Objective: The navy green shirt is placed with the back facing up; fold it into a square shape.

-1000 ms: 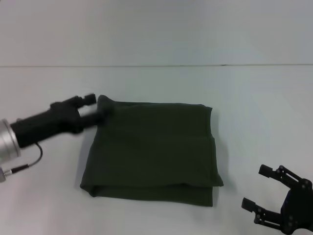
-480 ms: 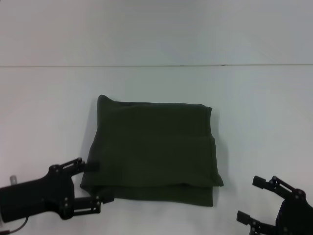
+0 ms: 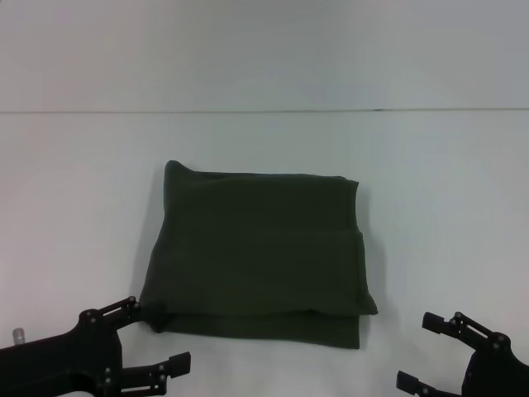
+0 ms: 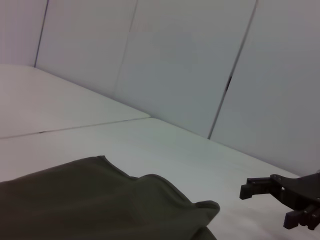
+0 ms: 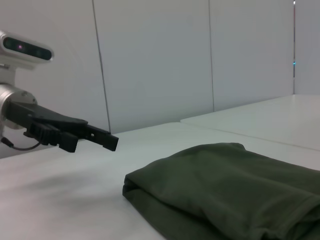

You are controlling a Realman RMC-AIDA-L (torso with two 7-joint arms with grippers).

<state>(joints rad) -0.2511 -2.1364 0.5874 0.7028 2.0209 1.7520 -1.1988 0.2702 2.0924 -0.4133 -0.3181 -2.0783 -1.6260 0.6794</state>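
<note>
Dark olive-green and matte, the navy green shirt sits in the head view already folded into a chunky near-square bundle in the middle of the plain white desk, with layered edges showing along its near side and a slightly puffed far left corner. The black left tool is down at the near left edge of the view, just off the shirt's near left corner, fingers spread apart and gripping nothing, one fingertip right next to the cloth. The black right tool is at the near right corner, apart from the shirt, also splayed open and empty-handed. Over in the left wrist view, the shirt fills the lower part as a soft folded mound lying on the desk, and the other arm's tool shows up farther off beyond the cloth, fingers apart, not touching anything, with pale wall panels behind. In the right wrist view the folded shirt lies flat on the desk with its stacked layers visible along one rounded edge, and across from it the left arm's tool hangs above the desk surface, clear of the fabric, fingers parted with nothing between them.
</note>
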